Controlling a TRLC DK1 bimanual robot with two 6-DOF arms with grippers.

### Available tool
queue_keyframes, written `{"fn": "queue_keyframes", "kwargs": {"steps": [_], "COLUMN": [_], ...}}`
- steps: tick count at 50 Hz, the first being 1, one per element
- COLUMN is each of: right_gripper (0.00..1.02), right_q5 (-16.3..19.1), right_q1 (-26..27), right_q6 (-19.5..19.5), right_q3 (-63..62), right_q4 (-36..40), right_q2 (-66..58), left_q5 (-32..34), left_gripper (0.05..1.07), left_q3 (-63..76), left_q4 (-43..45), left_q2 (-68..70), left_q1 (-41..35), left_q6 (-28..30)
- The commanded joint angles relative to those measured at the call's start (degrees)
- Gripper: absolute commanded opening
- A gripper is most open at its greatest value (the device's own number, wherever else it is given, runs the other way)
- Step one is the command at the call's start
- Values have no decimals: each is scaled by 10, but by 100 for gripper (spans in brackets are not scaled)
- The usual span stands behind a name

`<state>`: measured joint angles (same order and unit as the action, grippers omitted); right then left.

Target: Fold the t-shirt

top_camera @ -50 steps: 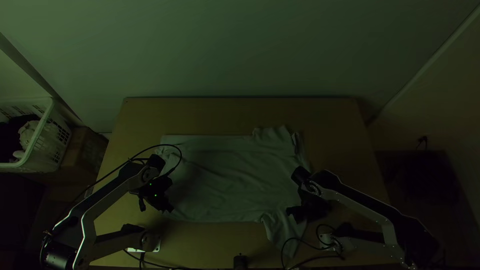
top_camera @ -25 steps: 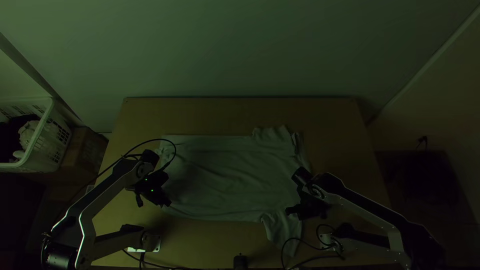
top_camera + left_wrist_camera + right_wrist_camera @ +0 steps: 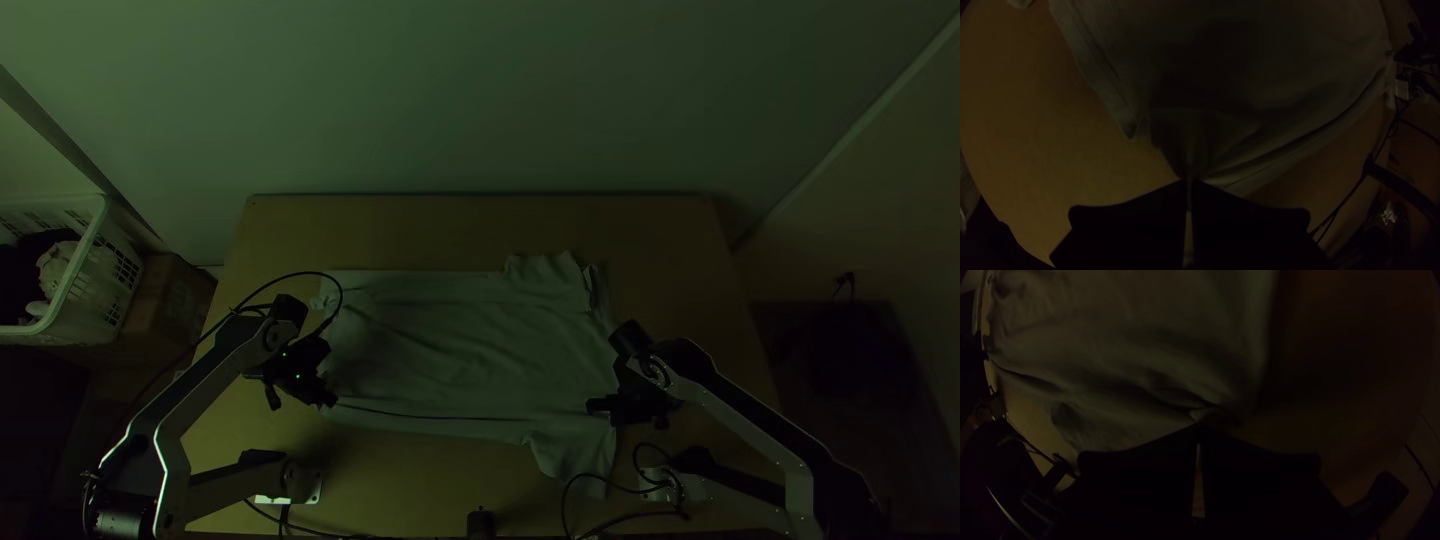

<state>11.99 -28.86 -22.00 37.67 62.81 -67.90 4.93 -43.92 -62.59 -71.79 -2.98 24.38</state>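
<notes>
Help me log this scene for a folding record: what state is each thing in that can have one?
T-shirt: spread on the table, creased, not folded into a neat packet.
Left end effector: shut on the shirt's near edge, toward its left end.
Right end effector: shut on the shirt near its right end.
Basket: upright, holding cloths.

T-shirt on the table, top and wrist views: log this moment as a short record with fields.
garment: pale t-shirt, spread with wrinkles, not folded up
surface: wooden table
left gripper: shut on the shirt's near edge, by its left end
right gripper: shut on bunched cloth at the shirt's right end
left of table: pale basket holding cloth
</notes>
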Motion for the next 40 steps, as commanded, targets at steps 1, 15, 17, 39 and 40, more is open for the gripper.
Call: {"fn": "queue_keyframes", "kwargs": {"steps": [1,15,17,39,40], "right_gripper": [3,3,3,3,3], "right_q5": [-12,-16,-21,-52,-54], "right_q1": [16,21,21,67,69], "right_q6": [17,17,17,42,44], "right_q3": [14,85,92,185,190], "right_q4": [18,34,34,32,32], "right_q2": [8,22,21,-36,-39], "left_q5": [-1,6,6,17,17], "left_gripper": [8,8,8,8,8], "left_q3": [-12,-57,-63,-151,-156], "left_q4": [-11,-15,-15,-17,-17], "left_q2": [9,12,12,-18,-20], "left_q1": [15,38,40,71,72], "left_q6": [21,20,20,19,19]}}
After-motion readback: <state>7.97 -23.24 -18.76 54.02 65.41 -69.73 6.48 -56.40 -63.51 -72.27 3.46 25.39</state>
